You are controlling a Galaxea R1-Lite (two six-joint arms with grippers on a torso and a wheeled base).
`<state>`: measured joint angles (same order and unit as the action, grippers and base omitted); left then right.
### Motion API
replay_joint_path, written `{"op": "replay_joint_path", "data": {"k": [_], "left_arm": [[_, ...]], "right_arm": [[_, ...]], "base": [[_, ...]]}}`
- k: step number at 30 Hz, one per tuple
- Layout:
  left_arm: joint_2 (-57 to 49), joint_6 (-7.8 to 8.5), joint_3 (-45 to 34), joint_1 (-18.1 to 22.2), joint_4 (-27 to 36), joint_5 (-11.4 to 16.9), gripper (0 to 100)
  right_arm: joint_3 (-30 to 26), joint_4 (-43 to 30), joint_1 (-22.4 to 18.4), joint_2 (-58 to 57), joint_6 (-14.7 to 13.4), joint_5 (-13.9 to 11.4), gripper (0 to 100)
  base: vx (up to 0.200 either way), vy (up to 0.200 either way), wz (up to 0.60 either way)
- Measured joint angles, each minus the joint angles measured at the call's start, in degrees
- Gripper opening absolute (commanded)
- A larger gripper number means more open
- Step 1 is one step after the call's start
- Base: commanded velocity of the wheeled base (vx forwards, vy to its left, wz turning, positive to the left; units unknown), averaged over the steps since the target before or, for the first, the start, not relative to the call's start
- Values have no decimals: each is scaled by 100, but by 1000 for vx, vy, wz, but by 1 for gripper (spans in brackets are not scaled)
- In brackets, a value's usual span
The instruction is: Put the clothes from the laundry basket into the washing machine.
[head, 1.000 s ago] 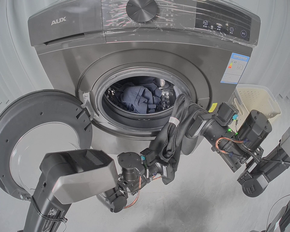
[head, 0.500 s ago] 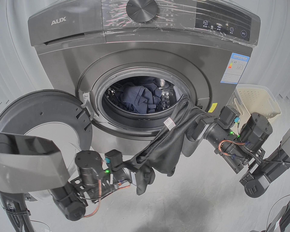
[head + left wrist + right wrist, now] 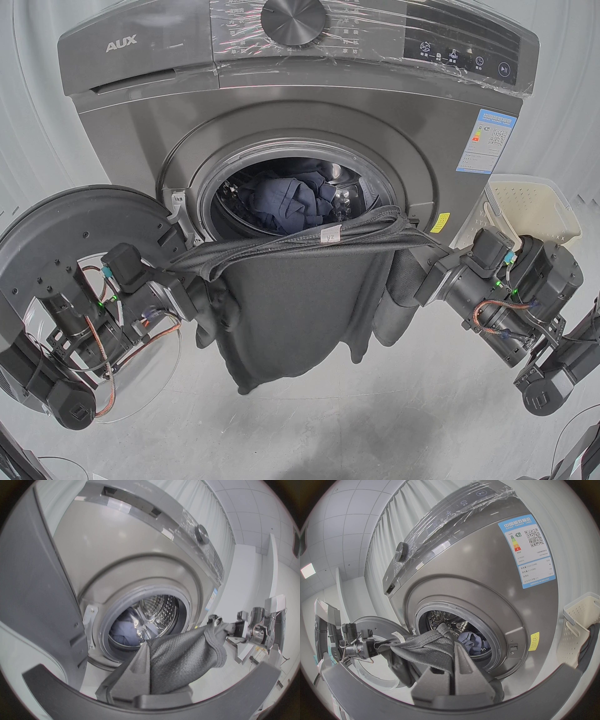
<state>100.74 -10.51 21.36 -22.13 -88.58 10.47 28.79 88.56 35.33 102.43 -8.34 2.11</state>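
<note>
Clenched on 1 end of the black mesh garment (image 3: 294,300) with the left end effector (image 3: 201,284), on the other end with the right end effector (image 3: 407,262). Stretched taut across the open washing machine (image 3: 144,125) mouth, hanging clear of the floor. Inside the drum, navy clothes (image 3: 287,203). Beside the machine's right, a laundry basket (image 3: 531,206).

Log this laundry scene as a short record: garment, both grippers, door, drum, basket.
garment: dark grey mesh garment, stretched between both grippers, hanging before the grey washing machine
left gripper: shut on one end
right gripper: shut on the other end
door: round grey washer door, open
drum: navy blue clothes inside
basket: cream perforated laundry basket, right of the machine
</note>
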Motion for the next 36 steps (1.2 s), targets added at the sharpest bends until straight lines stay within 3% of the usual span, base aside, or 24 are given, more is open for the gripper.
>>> {"op": "replay_joint_path", "data": {"k": [14, 36], "left_arm": [[-311, -18, 385, -59, -13, -62, 0], [-725, -55, 463, -146, -5, -55, 0]], "right_arm": [[-195, 11, 17, -216, 246, -23, 0], [-184, 4, 6, -488, 391, 0, 0]], "base": [[0, 0, 0], [0, 0, 0]]}}
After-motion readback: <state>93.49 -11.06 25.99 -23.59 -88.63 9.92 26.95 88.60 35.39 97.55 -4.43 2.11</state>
